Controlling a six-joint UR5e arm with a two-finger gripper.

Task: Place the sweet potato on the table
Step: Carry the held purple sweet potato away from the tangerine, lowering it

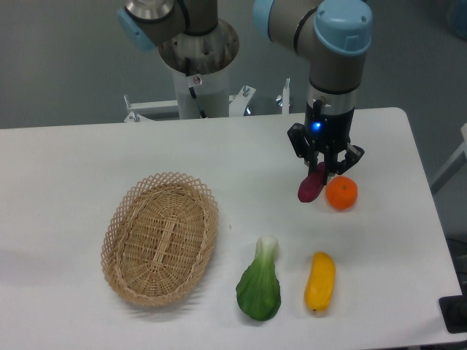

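Nearest the camera, on the large white smooth tabletop with rounded corners, a green leafy vegetable with a pale stalk lies with its stalk end pointing away, and just right of it, apart from it, lies a fat yellow oblong vegetable, roughly lengthwise near to far. To the left, well apart from both, sits an oval woven wicker basket of tan colour; its interior shows only bare weave. Farther back and to the right, a round orange fruit rests on the tabletop. Just left of the fruit in this view, close enough that contact between them cannot be settled, is the small slender dark magenta-purple sweet potato, tilted, its lower end pointing down; whether it touches the table cannot be told from this view. Its upper end sits between the fingers of the black two-finger gripper, which are closed against it from either side. The gripper hangs vertically from the grey arm's wrist, which carries a lit blue indicator and a light blue joint cap. At the far edge of the table stands the arm's grey cylindrical base column, left of the gripper, with metal brackets at its foot.
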